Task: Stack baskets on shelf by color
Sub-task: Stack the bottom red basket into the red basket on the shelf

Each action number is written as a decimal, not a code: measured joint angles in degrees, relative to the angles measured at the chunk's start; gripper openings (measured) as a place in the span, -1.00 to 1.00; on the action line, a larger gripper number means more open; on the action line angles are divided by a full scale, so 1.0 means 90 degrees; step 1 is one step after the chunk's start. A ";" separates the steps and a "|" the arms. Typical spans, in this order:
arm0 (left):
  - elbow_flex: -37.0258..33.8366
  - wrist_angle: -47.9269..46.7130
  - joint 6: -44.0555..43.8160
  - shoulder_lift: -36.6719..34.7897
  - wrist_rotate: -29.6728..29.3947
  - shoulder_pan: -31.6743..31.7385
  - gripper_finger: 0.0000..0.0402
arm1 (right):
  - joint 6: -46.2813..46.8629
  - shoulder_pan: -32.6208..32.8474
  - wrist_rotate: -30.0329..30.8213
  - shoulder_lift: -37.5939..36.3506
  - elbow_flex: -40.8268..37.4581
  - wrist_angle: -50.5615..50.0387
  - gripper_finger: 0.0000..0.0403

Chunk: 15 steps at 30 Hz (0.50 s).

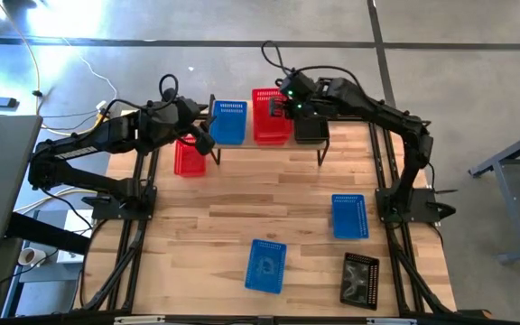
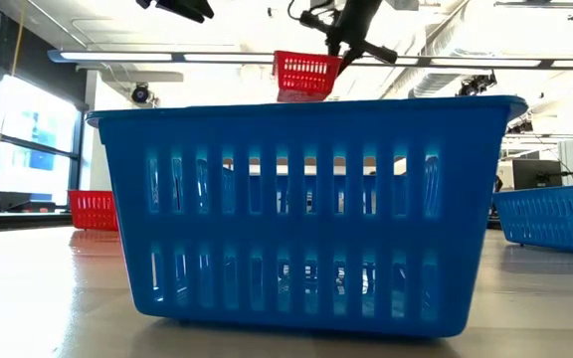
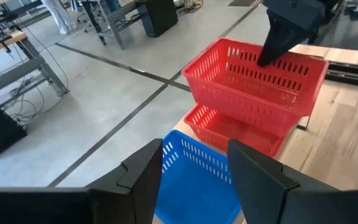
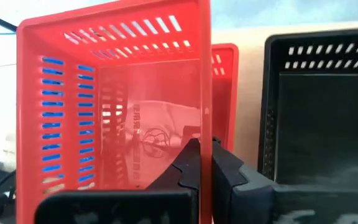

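Now my right pincer (image 4: 205, 163), pinching a red basket's (image 4: 114, 99) wall, holds it over the shelved red one (image 3: 229, 127); next, lower squarely and release.

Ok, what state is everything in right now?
Right hand: shut on upper red basket, held above lower red basket on shelf.
Left hand: open, empty, over shelf blue basket.
Shelf black basket: sitting on shelf.
Table red basket, right blue basket, front blue basket, front black basket: loose, unstacked.

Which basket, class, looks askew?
The upper red basket, pinched by the right gripper, hangs tilted above another red basket on the shelf, not nested. Nothing looks damaged.
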 joint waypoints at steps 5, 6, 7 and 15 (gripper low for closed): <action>0.0000 0.0000 0.0319 0.0000 -0.0004 0.0000 -0.15 | 0.0245 0.0013 -0.0007 0.0128 0.0000 0.0040 -1.00; 0.0000 -0.0002 0.0330 0.0000 -0.0002 0.0000 -0.15 | 0.0278 0.0012 -0.0007 0.0157 0.0000 0.0058 -1.00; 0.0000 -0.0002 0.0333 0.0000 -0.0001 0.0000 -0.15 | 0.0320 0.0012 -0.0005 0.0186 0.0000 0.0049 -1.00; 0.0000 -0.0001 0.0427 0.0002 -0.0002 0.0000 -0.15 | 0.0383 -0.0033 -0.0012 0.0407 0.0000 0.0046 -1.00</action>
